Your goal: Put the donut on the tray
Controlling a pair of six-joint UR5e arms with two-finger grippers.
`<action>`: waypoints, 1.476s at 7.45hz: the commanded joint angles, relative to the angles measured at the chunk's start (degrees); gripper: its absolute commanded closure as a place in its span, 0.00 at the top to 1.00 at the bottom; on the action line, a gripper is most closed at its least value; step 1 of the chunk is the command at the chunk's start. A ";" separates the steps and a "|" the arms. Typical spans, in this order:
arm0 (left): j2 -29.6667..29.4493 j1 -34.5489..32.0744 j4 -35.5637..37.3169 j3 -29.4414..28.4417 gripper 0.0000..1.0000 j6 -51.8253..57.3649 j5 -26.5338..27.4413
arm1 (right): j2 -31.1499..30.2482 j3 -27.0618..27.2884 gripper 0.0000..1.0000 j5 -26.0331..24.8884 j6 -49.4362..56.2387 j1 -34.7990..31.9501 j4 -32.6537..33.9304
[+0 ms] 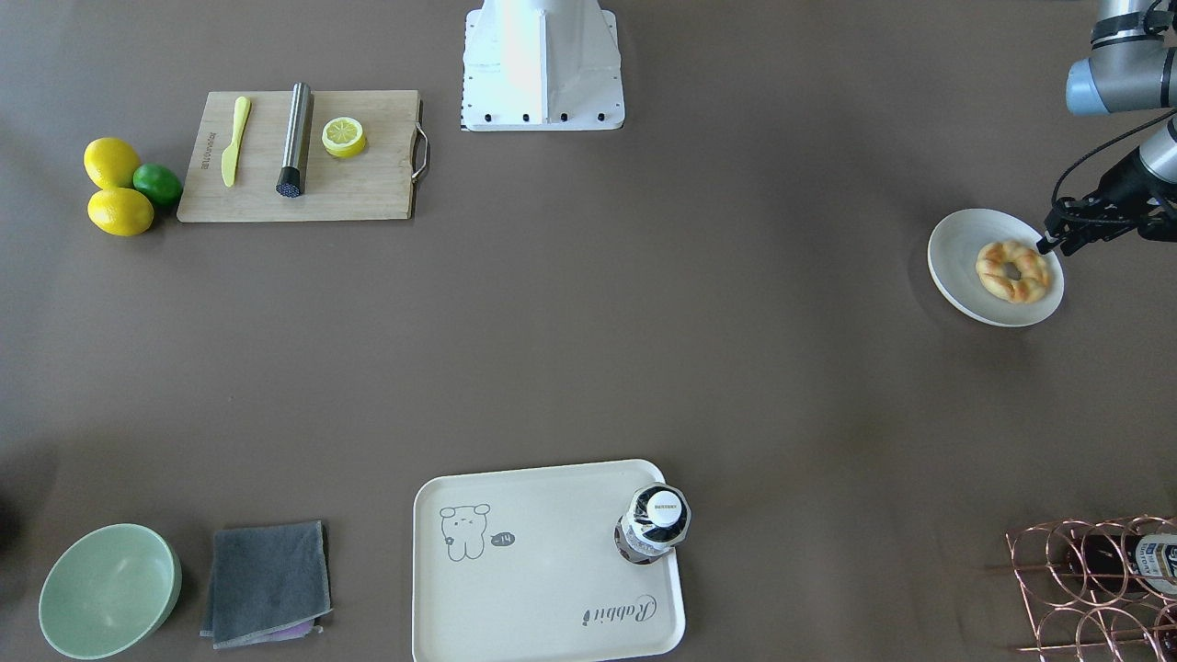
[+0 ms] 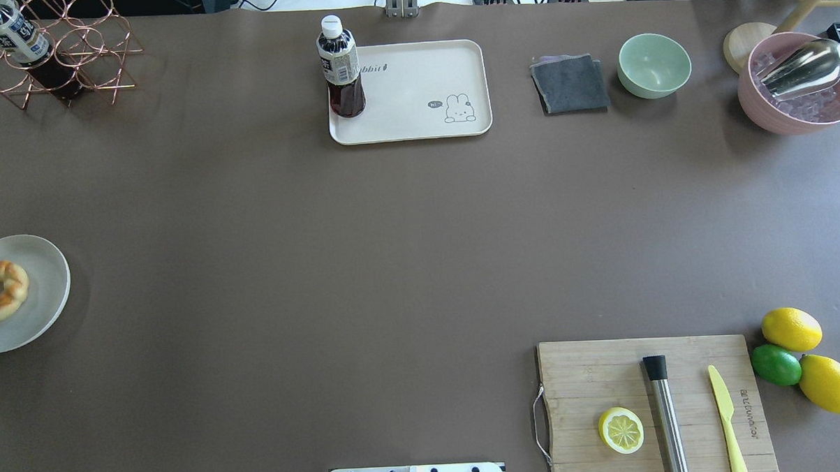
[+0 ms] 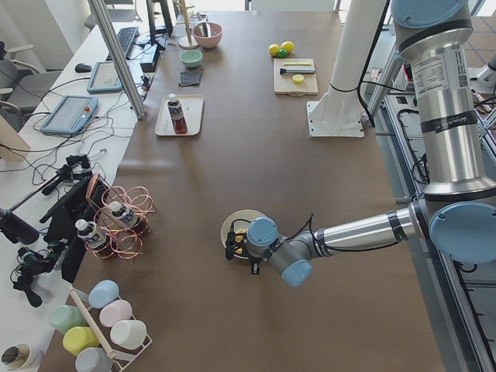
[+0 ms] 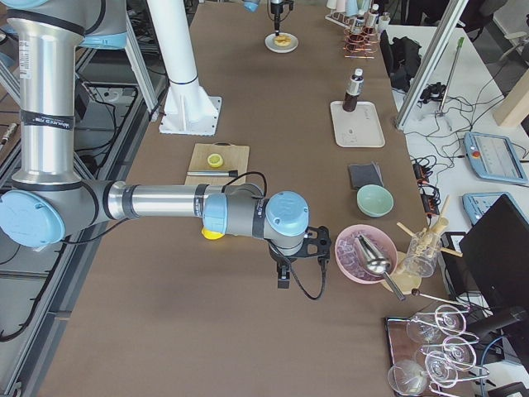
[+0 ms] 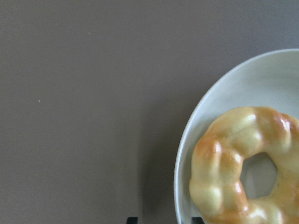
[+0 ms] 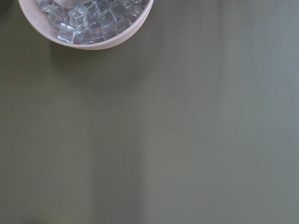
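The donut (image 5: 219, 168) runs off the left wrist view's right and bottom edges (its plate (image 5: 201, 116) too). The right gripper (image 4: 283, 277), seen only from the side, has its jaws wide open.

My arms are brushed-silver tubes, left arm (image 3: 356, 231) and right arm (image 4: 157, 203) alike, with rounded pale-blue caps (image 3: 262, 230) at the joints. A white label (image 3: 438, 74) with black print wraps my left upper arm. My left hand (image 1: 1048, 244) is black, with a thin black cable (image 1: 1067, 171) looping at its twelve o'clock. My white pedestal (image 1: 542, 55) carries black screws (image 1: 526, 118) along its six o'clock edge.
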State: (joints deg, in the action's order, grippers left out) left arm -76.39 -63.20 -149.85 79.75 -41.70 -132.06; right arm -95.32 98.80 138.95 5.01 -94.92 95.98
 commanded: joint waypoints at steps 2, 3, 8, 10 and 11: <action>-0.60 0.62 -0.26 -0.04 0.00 -1.63 -0.04 | -0.04 0.08 1.00 0.00 0.00 0.00 0.00; -1.38 0.62 -0.09 0.05 0.00 -2.32 -0.47 | 0.04 0.08 1.00 0.00 0.00 0.00 0.00; -3.58 -9.19 8.47 9.67 0.00 -6.73 -15.67 | 0.92 0.17 1.00 0.09 0.70 -0.18 -1.14; -3.58 -9.75 23.21 23.45 0.00 -6.90 -15.25 | 0.75 0.00 1.00 0.18 1.06 -0.18 -3.84; -4.11 -10.01 31.73 30.22 0.00 -6.99 -15.07 | 0.92 -0.01 1.00 -0.61 0.88 -0.18 -5.26</action>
State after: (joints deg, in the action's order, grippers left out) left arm -79.94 -72.51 -131.58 98.39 -48.52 -147.24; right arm -94.50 98.96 139.10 6.07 -95.09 93.30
